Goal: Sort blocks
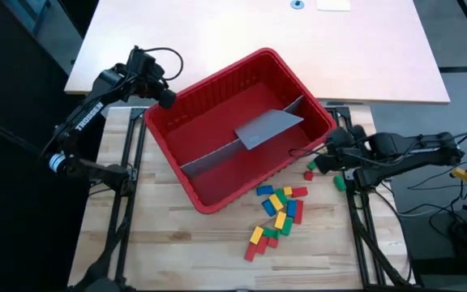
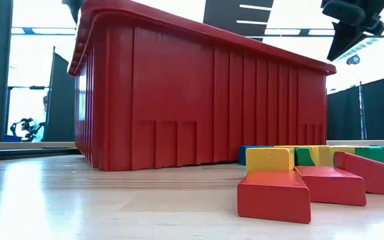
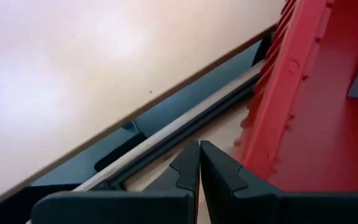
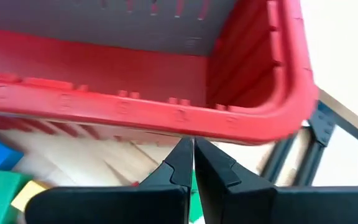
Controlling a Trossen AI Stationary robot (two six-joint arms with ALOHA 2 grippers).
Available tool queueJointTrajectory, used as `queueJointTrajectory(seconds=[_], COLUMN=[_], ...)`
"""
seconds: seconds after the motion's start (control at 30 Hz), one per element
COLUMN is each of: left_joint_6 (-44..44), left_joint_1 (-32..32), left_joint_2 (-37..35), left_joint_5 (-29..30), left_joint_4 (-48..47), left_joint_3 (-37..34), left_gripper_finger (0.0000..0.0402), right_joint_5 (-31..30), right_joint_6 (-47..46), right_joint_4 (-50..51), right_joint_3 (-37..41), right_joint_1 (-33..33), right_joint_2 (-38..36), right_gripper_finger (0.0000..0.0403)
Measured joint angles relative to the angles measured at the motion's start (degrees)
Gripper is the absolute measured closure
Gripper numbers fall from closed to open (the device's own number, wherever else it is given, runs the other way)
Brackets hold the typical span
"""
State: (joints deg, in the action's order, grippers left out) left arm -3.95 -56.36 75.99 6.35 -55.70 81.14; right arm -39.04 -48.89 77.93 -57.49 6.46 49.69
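Left gripper (image 1: 167,98) sits at the far-left corner of the red bin (image 1: 217,199), fingers (image 3: 188,167) pressed together with nothing between them — the bin's ribbed outer wall is just beside the fingertips. Right gripper (image 1: 318,159) is at the bin's right-hand corner, fingers (image 4: 180,163) also closed and empty, bin rim just ahead of the tips.

Blocks (image 1: 278,212) lie loose on the table in front of the bin: a scatter of red, yellow, blue and green bricks, the nearest ones just beside and below the right fingertips, well apart from the left ones. A couple of red and green strays (image 1: 308,170) sit right next to the right gripper.

Bin holds only grey panels (image 1: 267,127) — one lying flat, one standing along the floor.

Surface: light wood-grain table top (image 1: 177,243) on black rails, with a pale pinkish board (image 1: 242,32) beyond it. The low view shows bright windows and dark partitions behind.
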Motion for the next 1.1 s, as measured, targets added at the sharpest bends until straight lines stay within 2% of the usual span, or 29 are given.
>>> queueJointTrajectory(seconds=[0.3, 0.63, 0.9, 1.1], left_joint_6=[-1.4, -1.6, -1.8, -3.1], left_joint_1=[0.0, -0.1, -0.1, -0.2], left_joint_2=[4.0, 6.9, 7.0, 6.5], left_joint_5=[0.0, 0.0, -0.4, -5.9], left_joint_4=[7.1, 7.4, 0.9, -5.9], left_joint_3=[0.0, 0.0, 0.0, -1.9], left_gripper_finger=[0.0401, 0.0401, 0.0401, 0.0401], right_joint_5=[-2.6, -5.0, -7.1, -10.9], right_joint_6=[-8.5, -10.2, -10.8, -12.6], right_joint_4=[12.3, 12.1, 9.8, 7.4], right_joint_3=[0.0, 0.0, 0.0, 0.0], right_joint_1=[0.0, -0.9, -0.9, -0.9], right_joint_2=[-3.5, -4.6, -4.2, -4.2], right_gripper_finger=[0.0403, 0.0403, 0.0403, 0.0403])
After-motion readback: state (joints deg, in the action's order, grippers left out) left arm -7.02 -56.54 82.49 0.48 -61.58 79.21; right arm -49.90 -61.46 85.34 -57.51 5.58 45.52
